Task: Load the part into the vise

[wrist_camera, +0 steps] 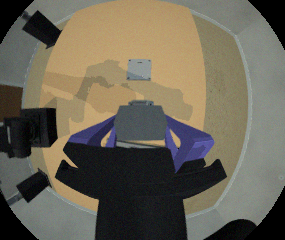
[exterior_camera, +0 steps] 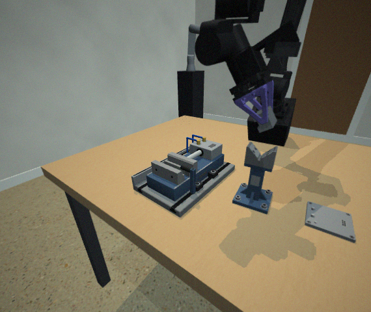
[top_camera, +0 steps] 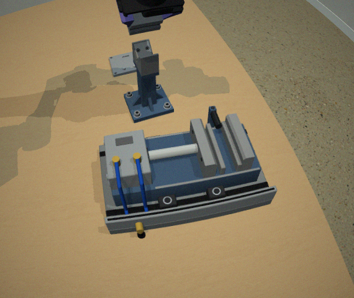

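My gripper (exterior_camera: 265,122) with purple fingers is shut on the grey part (exterior_camera: 267,123) and holds it tilted in the air above the V-block (exterior_camera: 260,156). In the wrist view the part (wrist_camera: 140,122) sits between the purple fingers. In the top view the part (top_camera: 145,25) shows at the top edge, above the V-block (top_camera: 145,58). The vise (top_camera: 183,163) stands open on the table in front of the V-block, with its two jaws (top_camera: 222,142) at the right end, the low bars between them and the black work stop (top_camera: 215,118) behind. I cannot tell which way the slot faces.
The empty grey infeed plate (exterior_camera: 330,220) lies on the table beyond the V-block; it also shows in the wrist view (wrist_camera: 140,70). The air cylinder's housing (top_camera: 126,157) with blue hoses sits at the vise's left end. The arm's black base (exterior_camera: 269,124) stands left of the V-block.
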Controlling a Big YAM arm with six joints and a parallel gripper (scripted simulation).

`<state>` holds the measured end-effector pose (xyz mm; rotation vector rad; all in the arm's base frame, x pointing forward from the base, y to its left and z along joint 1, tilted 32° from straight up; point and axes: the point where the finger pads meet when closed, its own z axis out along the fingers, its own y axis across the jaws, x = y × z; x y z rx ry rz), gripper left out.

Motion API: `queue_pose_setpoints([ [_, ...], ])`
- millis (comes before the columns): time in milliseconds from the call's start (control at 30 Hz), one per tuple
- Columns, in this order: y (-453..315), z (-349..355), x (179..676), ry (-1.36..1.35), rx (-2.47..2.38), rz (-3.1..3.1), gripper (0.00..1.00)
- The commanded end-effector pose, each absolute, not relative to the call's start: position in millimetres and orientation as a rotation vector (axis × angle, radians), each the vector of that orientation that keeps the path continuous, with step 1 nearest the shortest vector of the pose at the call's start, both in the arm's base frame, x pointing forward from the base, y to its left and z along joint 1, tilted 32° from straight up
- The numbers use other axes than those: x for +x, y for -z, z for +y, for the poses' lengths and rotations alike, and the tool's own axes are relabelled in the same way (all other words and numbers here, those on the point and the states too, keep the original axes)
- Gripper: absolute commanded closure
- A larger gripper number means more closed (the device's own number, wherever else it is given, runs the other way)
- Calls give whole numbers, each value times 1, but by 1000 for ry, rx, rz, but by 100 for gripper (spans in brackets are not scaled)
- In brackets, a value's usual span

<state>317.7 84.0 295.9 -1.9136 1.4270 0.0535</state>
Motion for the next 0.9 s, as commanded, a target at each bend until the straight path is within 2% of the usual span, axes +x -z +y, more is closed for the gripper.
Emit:
queue_pose_setpoints([
  [0,-317,80,322,-21,-1913,1378,100],
  [867,-312,79,325,-205,-1860,1261,100],
])
